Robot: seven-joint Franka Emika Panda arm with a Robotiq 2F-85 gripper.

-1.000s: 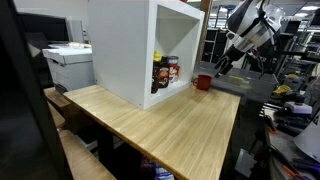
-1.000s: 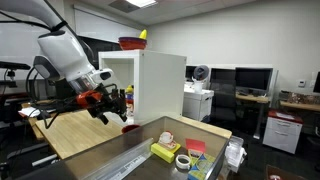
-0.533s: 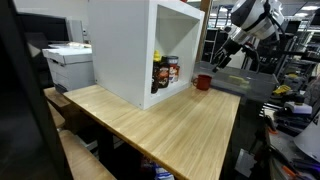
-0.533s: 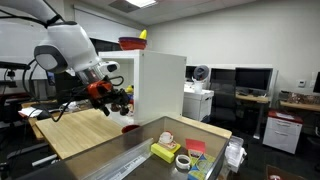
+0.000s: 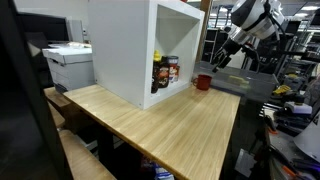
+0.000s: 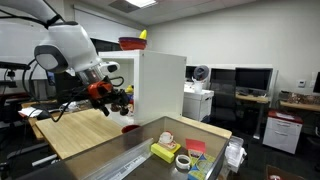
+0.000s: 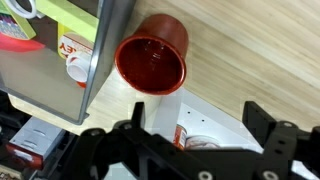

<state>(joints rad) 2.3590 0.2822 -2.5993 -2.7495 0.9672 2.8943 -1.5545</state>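
Wrist view shows the jaws spread wide and empty above the red cup (image 7: 152,62), which stands upright on the wooden surface (image 7: 250,50) just right of the white cabinet (image 5: 130,45); judged an approach stage, next needing descent to straddle the rim.

the arm (image 5: 250,18) has lifted the jaws higher above the red cup (image 5: 204,82).

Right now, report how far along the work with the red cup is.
Done: the gripper hovers near the red cup, jaws open. In hand: nothing is held; the cup stands upright on the wooden table beside the white cabinet, untouched. Left: seemingly the whole grasp, not yet begun.
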